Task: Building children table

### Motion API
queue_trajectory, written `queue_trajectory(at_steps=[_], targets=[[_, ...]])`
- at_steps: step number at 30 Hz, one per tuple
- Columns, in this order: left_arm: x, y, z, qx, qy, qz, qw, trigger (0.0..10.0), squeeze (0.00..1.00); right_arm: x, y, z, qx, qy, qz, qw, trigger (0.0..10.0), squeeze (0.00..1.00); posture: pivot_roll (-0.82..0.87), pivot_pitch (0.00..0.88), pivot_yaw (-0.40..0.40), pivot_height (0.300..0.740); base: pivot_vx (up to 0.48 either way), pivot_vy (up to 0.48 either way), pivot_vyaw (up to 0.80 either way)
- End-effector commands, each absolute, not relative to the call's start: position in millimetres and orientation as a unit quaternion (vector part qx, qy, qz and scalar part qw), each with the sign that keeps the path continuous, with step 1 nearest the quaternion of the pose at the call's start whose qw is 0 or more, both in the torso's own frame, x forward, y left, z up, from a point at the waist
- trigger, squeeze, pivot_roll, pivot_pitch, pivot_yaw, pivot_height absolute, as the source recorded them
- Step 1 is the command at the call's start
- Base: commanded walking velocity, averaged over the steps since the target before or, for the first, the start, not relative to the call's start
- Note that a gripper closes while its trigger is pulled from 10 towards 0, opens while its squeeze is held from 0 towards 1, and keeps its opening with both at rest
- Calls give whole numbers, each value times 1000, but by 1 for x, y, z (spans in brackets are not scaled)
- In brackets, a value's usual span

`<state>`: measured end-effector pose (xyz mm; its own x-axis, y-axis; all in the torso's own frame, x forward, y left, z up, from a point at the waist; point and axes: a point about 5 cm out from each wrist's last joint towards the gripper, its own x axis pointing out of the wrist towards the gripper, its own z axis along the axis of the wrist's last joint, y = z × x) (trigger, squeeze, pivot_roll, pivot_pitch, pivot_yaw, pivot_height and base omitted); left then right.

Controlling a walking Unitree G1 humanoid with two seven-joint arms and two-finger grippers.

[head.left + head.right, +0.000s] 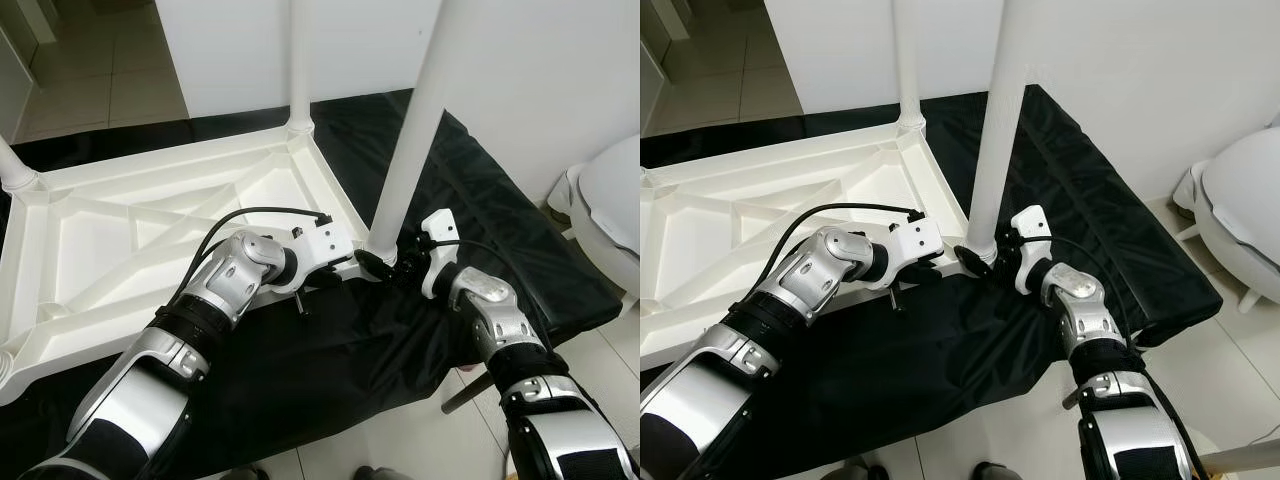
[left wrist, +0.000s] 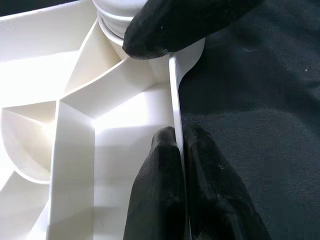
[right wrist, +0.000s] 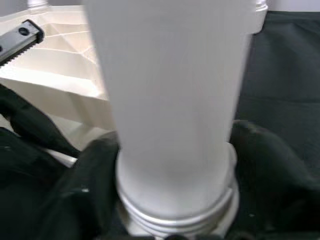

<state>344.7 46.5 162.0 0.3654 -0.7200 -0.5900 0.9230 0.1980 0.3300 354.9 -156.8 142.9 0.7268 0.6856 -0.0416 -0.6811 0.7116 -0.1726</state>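
An upturned white plastic tabletop [image 1: 120,230] lies on a black cloth [image 1: 480,200], ribs facing up. At its near right corner a white table leg [image 1: 415,120] stands upright in its socket. My right gripper [image 1: 395,262] is shut around the base of that leg [image 3: 175,100], with one black finger [image 3: 95,175] on each side. My left gripper [image 1: 352,262] sits just left of the same corner, shut on the tabletop's thin rim [image 2: 175,90], which its fingertips [image 2: 165,150] pinch.
Two more white legs stand in the far corner [image 1: 298,60] and the left corner [image 1: 10,165]. A white wall rises close behind. A white rounded fixture [image 1: 610,200] stands at the right. Tiled floor [image 1: 100,60] runs off to the far left.
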Motion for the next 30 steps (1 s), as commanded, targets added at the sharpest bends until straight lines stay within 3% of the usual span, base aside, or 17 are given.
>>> queue_trajectory(at_steps=[1,9,17,22,30], targets=[[344,49,158,351,162,-538,749,10000,0,357,-166,139,-84,-2,349,933,0,0,-47,66,57,740,0,0,0],[343,50,156,353,162,-539,748,10000,0,354,-164,131,-66,7,357,932,0,0,-46,60,53,740,0,0,0],[342,47,156,351,160,-541,748,10000,0,353,-163,125,-43,13,312,949,0,0,-53,58,40,740,0,0,0],[342,45,155,350,159,-542,747,10000,0,355,-159,121,-22,15,215,976,0,0,-62,57,32,740,0,0,0],[340,44,155,349,158,-545,746,10000,0,351,-145,123,12,8,91,996,0,0,-74,80,37,740,0,0,0]])
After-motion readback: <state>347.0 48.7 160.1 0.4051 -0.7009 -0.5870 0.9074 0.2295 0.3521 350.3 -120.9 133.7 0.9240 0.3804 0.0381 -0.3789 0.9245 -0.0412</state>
